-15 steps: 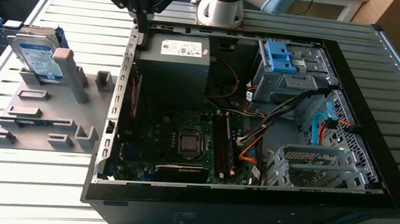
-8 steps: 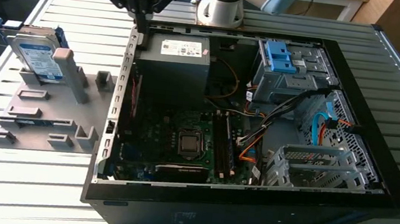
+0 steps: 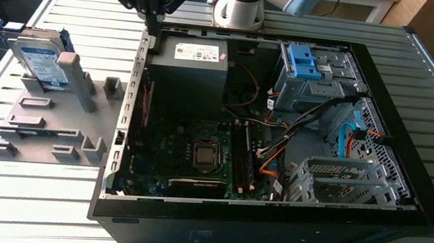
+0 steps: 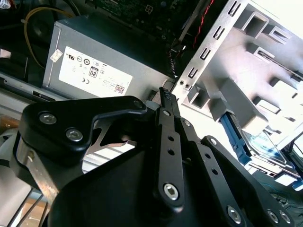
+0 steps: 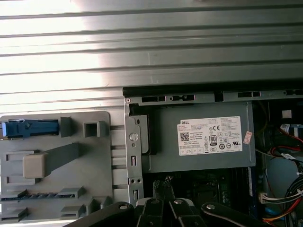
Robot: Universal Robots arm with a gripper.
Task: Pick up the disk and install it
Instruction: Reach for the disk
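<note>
The gripper (image 3: 152, 26) is held above the edge of the case (image 3: 123, 117), with the power supply (image 3: 188, 69) just beside and below it. Its two fingers are brought together to a single tip, and nothing is held between them. This is shown most closely in the second wrist view.

The disk (image 3: 40, 60) is found well apart from the gripper, toward the exterior view's left and outside the case. It stands tilted in a grey fixture (image 3: 44, 132) on the table (image 3: 27, 210). It seems to be merely leaning in a slot, though its foot is hidden by the fixture's posts, so this cannot be confirmed. One tall post stands just beside the disk on the gripper's side. The blue frame is seen edge-on in the first wrist view, again off to the side of the fingers.

The step in hand is judged to be the very start of the pickup. The disk is untouched and no part of the installation is done.

A pickup from here would call for the fingers to be spread wider than the disk. The gripper would also need to be carried clear of the case wall and across to the fixture. Because the disk is tilted and the post is close, the wrist would have to be lined up with the disk, with an approach from above.
</note>
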